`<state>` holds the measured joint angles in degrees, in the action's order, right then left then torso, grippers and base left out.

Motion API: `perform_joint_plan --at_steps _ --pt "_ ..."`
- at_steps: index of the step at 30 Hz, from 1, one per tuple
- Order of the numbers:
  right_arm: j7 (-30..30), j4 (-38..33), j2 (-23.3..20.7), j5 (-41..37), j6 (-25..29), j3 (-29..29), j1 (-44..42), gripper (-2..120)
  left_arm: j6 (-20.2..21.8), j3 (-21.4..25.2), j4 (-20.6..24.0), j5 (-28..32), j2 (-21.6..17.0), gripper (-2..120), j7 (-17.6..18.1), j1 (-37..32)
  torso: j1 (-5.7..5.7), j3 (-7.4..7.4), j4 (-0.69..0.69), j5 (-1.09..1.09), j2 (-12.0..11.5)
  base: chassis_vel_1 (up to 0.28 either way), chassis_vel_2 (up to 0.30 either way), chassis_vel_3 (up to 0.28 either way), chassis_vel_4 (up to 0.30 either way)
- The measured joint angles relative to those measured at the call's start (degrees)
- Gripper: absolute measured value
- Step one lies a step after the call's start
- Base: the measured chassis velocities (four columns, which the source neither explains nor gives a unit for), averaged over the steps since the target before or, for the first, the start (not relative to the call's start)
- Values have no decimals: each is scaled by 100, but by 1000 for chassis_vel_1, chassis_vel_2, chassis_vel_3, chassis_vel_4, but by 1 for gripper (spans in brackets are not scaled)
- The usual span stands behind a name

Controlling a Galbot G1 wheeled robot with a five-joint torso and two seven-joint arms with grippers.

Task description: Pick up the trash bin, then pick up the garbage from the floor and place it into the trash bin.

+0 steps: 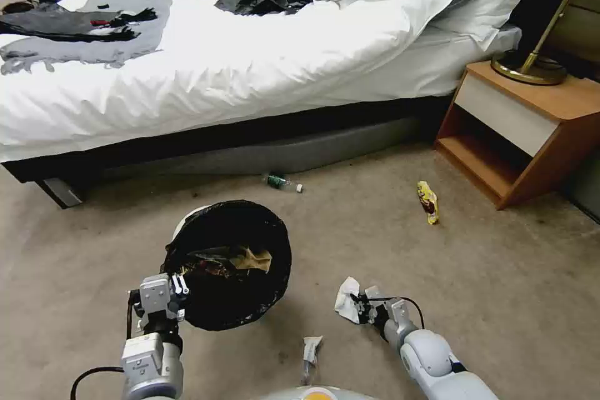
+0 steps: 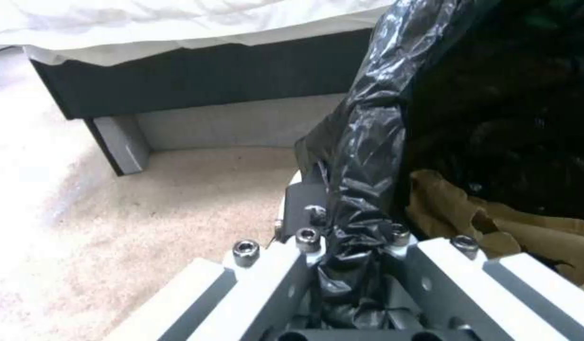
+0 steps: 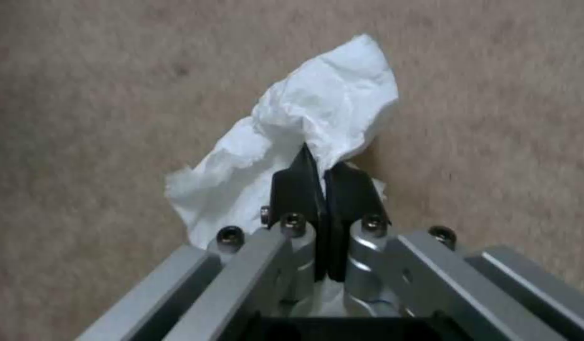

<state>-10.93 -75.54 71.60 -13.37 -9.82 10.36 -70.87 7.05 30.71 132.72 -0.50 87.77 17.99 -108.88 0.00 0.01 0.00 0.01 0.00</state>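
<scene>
A Galbot G1 works a hotel-room carpet point(image 1: 500, 275) beside an unmade bed point(image 1: 250, 69). Its left gripper point(image 1: 178, 290) is clamped on the rim of the trash bin point(image 1: 232, 262), pinching the black bag liner point(image 2: 361, 189) folded over the edge; the white bin is tilted, its mouth turned toward the head camera, with a brown cardboard scrap point(image 1: 253, 258) and other litter inside. The right gripper point(image 1: 361, 308), low over the carpet just right of the bin, has its black fingers point(image 3: 298, 189) pressed together on a crumpled white paper scrap point(image 3: 317, 128). A small crumpled wrapper point(image 1: 310, 350) lies on the carpet near the robot's base, between the two arms. A green-labelled bottle point(image 1: 281, 182) lies at the bed's lower edge, and a yellow snack wrapper point(image 1: 428, 201) lies near the front corner of the wooden nightstand point(image 1: 531, 131), which carries a brass lamp point(image 1: 531, 62).
</scene>
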Motion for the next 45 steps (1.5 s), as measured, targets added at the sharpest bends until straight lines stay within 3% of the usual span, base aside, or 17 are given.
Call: perform_joint_plan --at_steps 14,16,18,19,22,24,31,38,45 --pt "60 -1230 -89 -145 490 9 -234 0 0 -24 -45 -13 5 0 -3 11 0 0 0 -1 0 0 0 0 0" --pt "-24 -1756 -91 -346 979 -10 -279 0 0 -28 -71 -25 0 0 -7 10 0 0 0 -1 0 0 0 0 0" --pt "-39 -1804 -92 -364 1021 -12 -282 0 0 -29 -73 -27 -1 0 -7 10 0 0 0 -1 0 0 0 0 0" --pt "-234 -2384 -114 -590 1378 -29 -305 0 0 -49 -104 -52 -3 0 -13 26 0 0 1 -1 0 0 0 0 0" --pt "-371 -2798 -142 -717 1565 -52 -317 0 2 -61 -119 -72 -6 0 -14 38 0 -1 0 -3 0 0 0 0 0" --pt "-716 -3465 -206 -757 1869 -117 -324 0 10 -104 -147 -120 -4 0 -19 60 0 -1 0 -2 0 0 0 0 0" --pt "-1068 -4417 -332 -633 2034 -413 -520 0 14 -136 -172 -161 10 0 -21 63 0 -1 0 -1 0 0 0 0 0" --pt "-1169 -4510 -440 -412 2062 -709 -626 0 10 -139 -172 -172 15 0 -21 40 0 -1 0 -1 0 0 0 0 0" --pt "-863 -3775 -428 -20 2109 -1298 -493 0 -21 -163 -168 -206 16 0 -20 0 0 -1 0 -1 0 0 0 0 0"
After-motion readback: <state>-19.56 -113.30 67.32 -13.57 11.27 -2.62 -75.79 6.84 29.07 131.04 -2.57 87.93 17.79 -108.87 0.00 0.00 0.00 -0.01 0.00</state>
